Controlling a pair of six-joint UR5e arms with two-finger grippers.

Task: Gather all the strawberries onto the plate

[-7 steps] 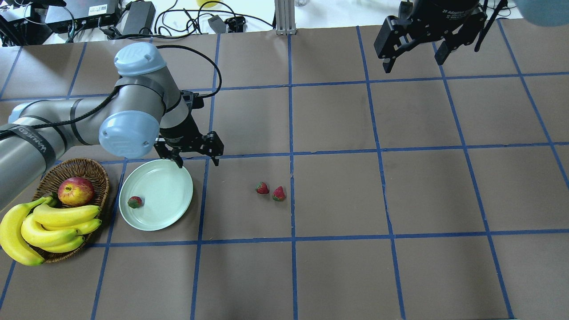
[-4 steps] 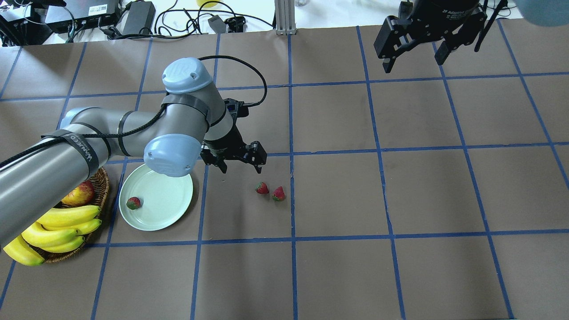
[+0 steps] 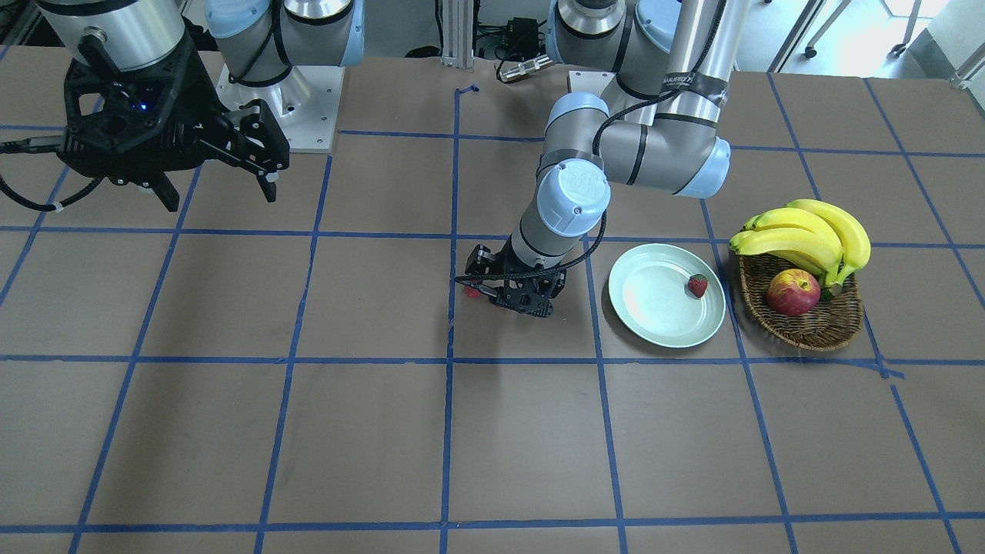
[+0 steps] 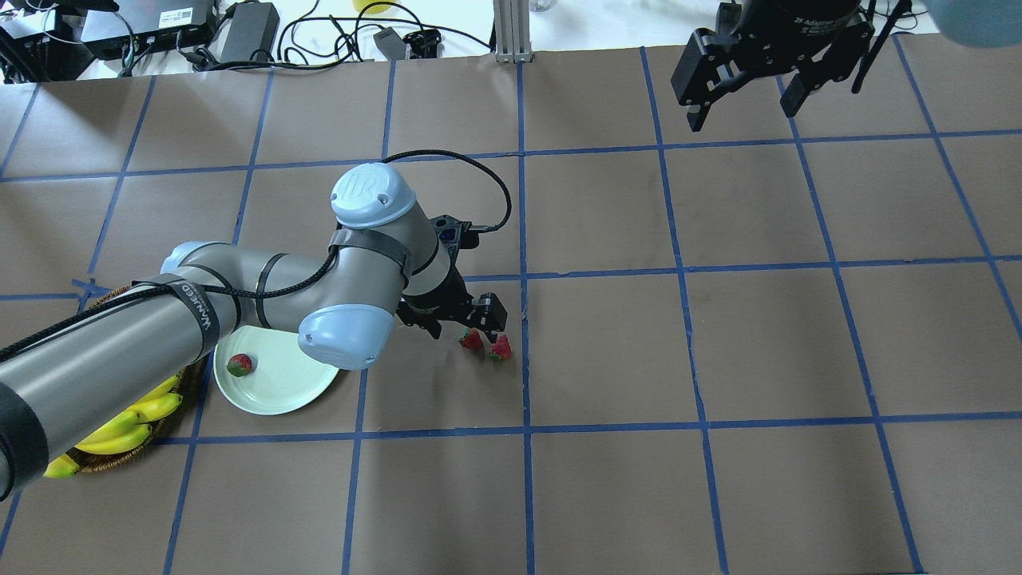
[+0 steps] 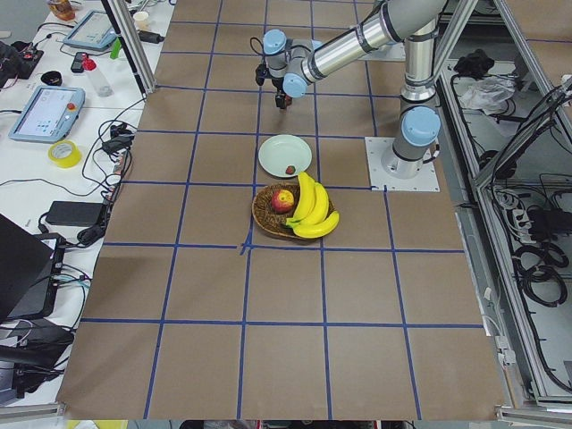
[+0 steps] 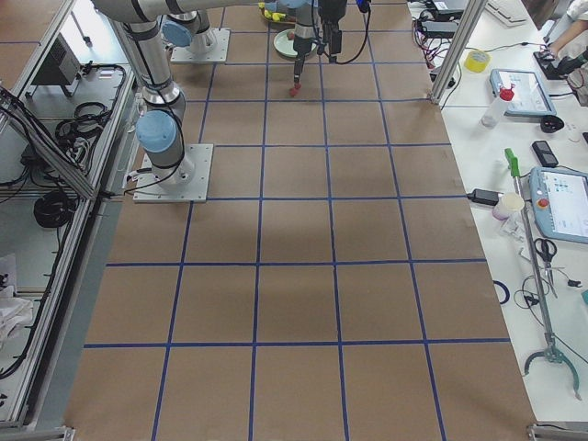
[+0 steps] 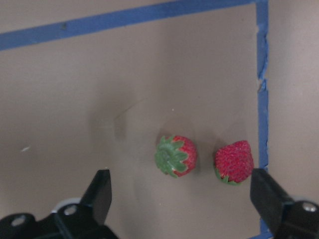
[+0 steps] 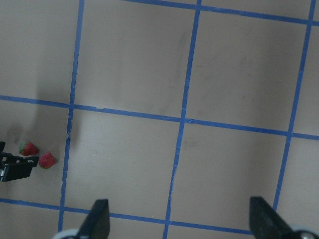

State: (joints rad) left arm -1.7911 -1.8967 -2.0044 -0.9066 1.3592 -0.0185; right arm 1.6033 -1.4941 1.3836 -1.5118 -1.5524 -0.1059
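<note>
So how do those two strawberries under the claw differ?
The strawberry by the blue tape shows mostly red flesh, cap nearly hidden; the other strawberry turns its green cap to the wrist camera and lies farther from the tape. Both lie apart on the table under the open left gripper, off the plate.

A brown table (image 4: 607,495) is gridded with blue tape (image 4: 522,200); at twelve o'clock overhead, a white bench (image 4: 455,20) holds black cables (image 4: 319,36) and a power brick (image 4: 249,30).
</note>
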